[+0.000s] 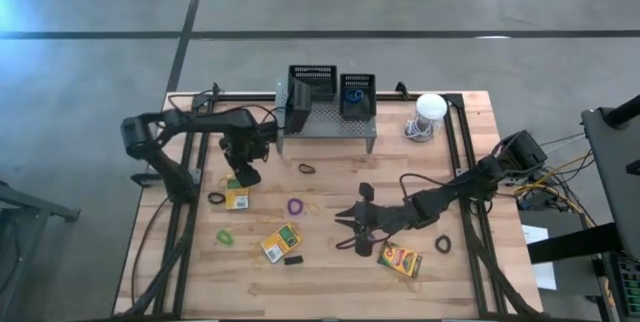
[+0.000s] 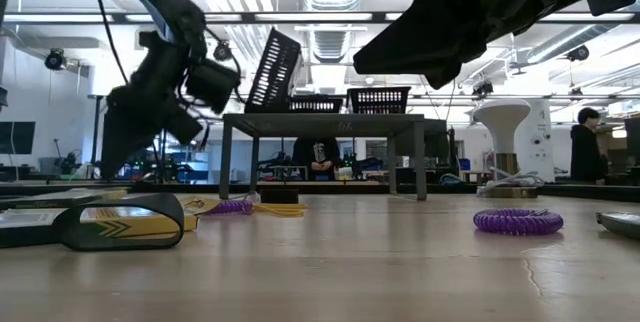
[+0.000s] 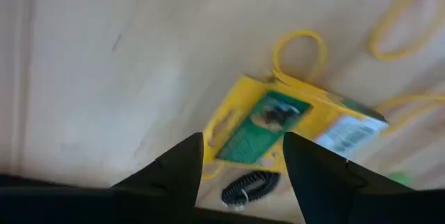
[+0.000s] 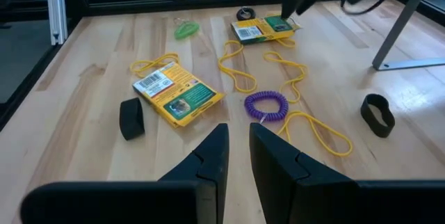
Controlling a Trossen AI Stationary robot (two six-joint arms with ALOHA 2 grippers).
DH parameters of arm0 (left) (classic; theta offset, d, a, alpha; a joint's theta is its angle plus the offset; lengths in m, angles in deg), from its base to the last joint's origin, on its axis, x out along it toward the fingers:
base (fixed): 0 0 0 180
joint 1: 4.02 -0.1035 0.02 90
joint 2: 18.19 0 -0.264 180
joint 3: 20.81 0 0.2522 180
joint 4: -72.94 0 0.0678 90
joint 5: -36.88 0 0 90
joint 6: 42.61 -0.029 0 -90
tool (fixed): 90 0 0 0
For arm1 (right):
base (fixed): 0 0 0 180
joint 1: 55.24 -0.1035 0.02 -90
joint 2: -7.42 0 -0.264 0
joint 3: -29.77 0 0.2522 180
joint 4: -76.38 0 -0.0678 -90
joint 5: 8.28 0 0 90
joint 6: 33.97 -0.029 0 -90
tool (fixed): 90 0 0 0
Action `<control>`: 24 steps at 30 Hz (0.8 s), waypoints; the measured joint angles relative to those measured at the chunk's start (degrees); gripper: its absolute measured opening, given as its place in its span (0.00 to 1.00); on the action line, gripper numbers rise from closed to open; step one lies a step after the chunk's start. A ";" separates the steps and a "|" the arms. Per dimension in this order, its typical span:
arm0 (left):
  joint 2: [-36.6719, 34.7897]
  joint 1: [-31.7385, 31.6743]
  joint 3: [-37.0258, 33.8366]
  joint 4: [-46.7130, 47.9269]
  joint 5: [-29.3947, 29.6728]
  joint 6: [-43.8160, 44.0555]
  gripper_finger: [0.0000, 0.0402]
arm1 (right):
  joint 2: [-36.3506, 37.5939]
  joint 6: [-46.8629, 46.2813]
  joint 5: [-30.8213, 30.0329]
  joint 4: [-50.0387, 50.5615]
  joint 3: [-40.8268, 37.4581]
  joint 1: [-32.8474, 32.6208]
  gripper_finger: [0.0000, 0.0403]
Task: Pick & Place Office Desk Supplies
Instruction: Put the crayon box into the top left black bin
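Three small yellow-orange card crayon boxes are seen on the pale wooden table: one at the left, one nearer the middle, and one at the near right. Thin rubber-band loops are scattered between them, among them a purple coiled loop, a green loop and a black loop just beside the left box.

The left gripper is held directly above the left crayon box, with its fingers about half open and nothing between them. The right gripper is kept low near the middle of the table, its fingers drawn nearly together with a narrow gap and nothing pinched.

The box is judged light, fairly stiff but crushable, with smooth printed faces that may slip; it is best taken across its shorter width, on the two long edges. The loops are soft and limp, and a yellow loop touching the box could be dragged along.

Open room is found around the left box, though the black loop lies close. At the far edge, black lattice baskets are set on a grey perforated metal shelf, whose lip must be cleared.
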 joint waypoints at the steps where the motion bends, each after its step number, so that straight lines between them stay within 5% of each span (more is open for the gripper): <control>1: -0.87 0.00 0.54 0.84 0.02 0.00 0.51 | 0.00 0.01 0.00 0.00 0.00 0.00 0.14; 15: -18.29 0.36 4.94 4.12 0.21 1.75 0.51 | 0.00 0.00 0.00 -0.09 -0.02 0.00 0.14; 24: -21.90 0.37 5.20 6.50 2.06 4.79 0.51 | 0.00 0.00 0.00 -0.24 -0.02 0.00 0.14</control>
